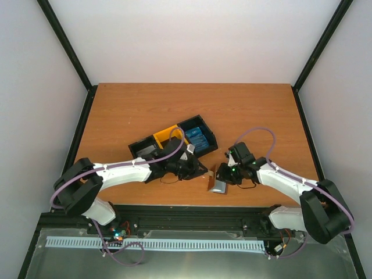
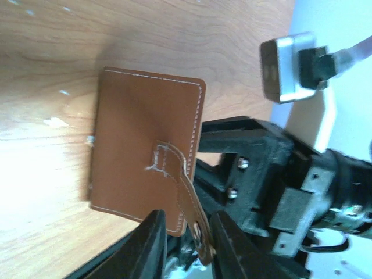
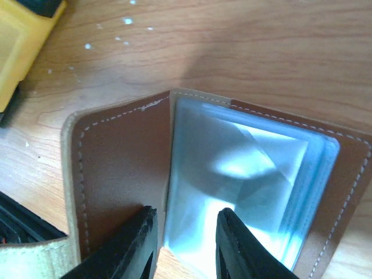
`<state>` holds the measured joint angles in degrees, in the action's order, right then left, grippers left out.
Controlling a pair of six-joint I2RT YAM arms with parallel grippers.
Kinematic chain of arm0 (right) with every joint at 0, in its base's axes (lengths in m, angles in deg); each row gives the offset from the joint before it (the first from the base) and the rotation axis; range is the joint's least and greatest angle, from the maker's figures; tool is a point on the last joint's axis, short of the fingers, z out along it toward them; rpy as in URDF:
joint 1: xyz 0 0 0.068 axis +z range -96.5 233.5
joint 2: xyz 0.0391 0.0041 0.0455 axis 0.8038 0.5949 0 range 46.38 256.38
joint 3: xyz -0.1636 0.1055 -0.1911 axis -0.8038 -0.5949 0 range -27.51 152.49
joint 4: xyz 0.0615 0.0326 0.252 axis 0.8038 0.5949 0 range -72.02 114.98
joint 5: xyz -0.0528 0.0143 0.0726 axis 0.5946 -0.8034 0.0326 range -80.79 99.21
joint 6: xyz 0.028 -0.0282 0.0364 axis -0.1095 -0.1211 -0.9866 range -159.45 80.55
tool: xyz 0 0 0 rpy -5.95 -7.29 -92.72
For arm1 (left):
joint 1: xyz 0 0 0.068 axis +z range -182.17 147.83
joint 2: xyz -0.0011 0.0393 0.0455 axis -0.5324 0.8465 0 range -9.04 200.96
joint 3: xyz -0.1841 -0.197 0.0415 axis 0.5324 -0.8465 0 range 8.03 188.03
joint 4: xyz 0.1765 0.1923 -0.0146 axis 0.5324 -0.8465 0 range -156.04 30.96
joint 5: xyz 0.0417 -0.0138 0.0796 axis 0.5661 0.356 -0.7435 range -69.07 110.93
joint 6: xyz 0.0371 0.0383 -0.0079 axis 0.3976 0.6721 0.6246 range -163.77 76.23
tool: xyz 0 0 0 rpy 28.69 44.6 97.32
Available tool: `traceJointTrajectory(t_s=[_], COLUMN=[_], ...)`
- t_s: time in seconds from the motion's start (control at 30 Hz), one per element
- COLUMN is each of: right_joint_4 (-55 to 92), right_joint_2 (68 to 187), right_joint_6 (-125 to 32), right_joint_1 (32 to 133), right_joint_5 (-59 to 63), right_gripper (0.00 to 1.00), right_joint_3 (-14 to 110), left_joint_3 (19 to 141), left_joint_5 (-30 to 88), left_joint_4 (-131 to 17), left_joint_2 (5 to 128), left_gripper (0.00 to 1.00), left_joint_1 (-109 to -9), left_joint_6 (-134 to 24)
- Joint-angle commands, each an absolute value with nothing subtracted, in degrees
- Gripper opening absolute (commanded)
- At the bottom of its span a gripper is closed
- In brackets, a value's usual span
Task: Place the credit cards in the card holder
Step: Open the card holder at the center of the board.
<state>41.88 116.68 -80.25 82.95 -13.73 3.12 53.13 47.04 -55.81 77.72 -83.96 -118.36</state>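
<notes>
Holder [image 3: 116, 163] opening step: right gripper [image 3: 185, 241] open at its pockets [image 3: 250, 174]; left gripper [image 2: 187, 241] narrow round strap [image 2: 185, 195], grip unclear. Next: fetch cards [image 1: 197, 138], eleven o'clock.

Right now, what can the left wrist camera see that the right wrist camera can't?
Only the left wrist view: the card holder from its brown outside, its snap strap hanging between the fingers of the left pincer, and a silver camera box on the other arm.

Only the right wrist view: the holder's inside, with shiny pale blue pockets, the right pincer at their near edge, and a corner of the yellow tray.

Both: the same brown card holder and the wooden table.
</notes>
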Motion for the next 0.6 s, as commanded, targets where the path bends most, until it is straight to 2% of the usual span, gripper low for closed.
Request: traceJointTrajectory(t_s=[0.0,0.13,0.27,0.43,0.57], right_joint_4=[39.4,39.12,40.02,41.59,43.55], right_joint_2=[119.75,123.16,126.28,130.26,134.25], right_joint_6=[-79.91,-80.56,-81.21,-82.08,-82.1], right_joint_1=[85.66,88.46,91.9,95.84,98.99], right_joint_5=[-12.7,-10.22,-6.95,-2.44,1.21], right_gripper=[0.29,0.31,0.36,0.44,0.51], right_joint_3=[6.3,8.18,10.9,14.32,16.82], left_joint_3=[51.66,52.27,51.12,47.66,46.11], left_joint_5=[41.74,34.23,28.29,26.49,27.53], left_joint_4=[-64.52,-73.47,-79.54,-79.61,-78.97], left_joint_2=[74.43,72.62,70.68,65.41,63.22], left_gripper=[0.27,0.38,0.43,0.52,0.54], left_joint_1=[-82.94,-82.01,-81.56,-79.49,-77.94], left_joint_6=[-115.96,-110.5,-107.39,-104.82,-102.92])
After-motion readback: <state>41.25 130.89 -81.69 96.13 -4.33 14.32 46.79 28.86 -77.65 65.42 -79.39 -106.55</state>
